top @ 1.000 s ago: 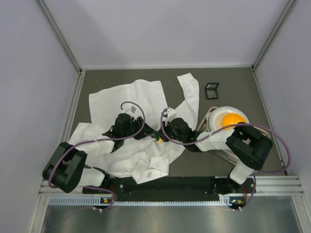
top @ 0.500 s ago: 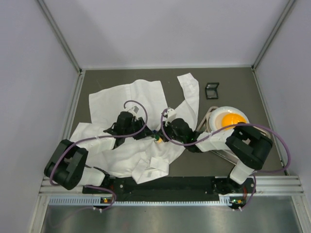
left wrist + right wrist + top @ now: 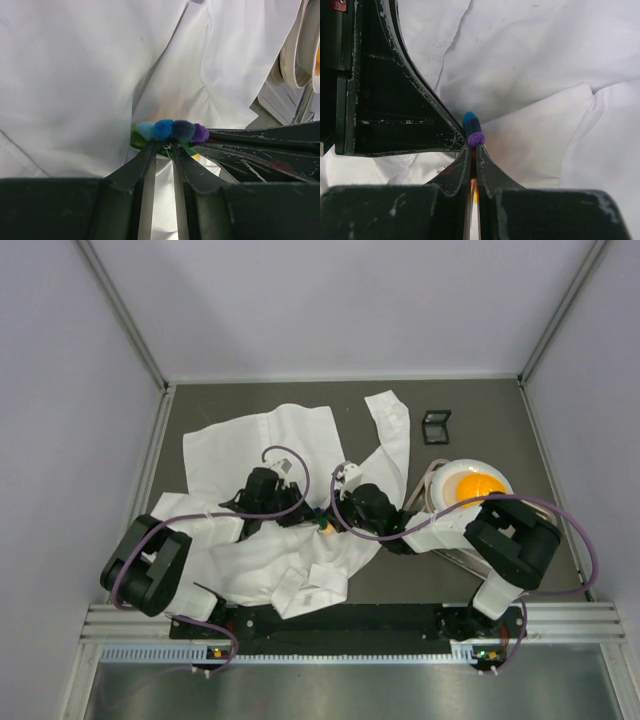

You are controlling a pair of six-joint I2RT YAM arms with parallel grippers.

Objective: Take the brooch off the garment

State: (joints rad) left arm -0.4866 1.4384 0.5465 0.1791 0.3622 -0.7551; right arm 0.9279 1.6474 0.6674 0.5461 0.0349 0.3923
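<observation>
Against the white garment point(image 3: 255, 440) on the counter point(image 3: 480, 405), not yet free of the cloth by the look: the brooch point(image 3: 172, 131), caught from both sides. Pinched at its right edge by the right hand point(image 3: 472, 150), fingers all but touching below the purple petal. Nipped from its left by the left hand point(image 3: 164, 149), narrowed to a slit on the green underside beside the clasp. Seen edge-on, petal row running left to right between the two, equally near both arms. Likely next: closing the left hand on the brooch, taking it over as the right lets go, at risk of lifting the thin shirt with it.
</observation>
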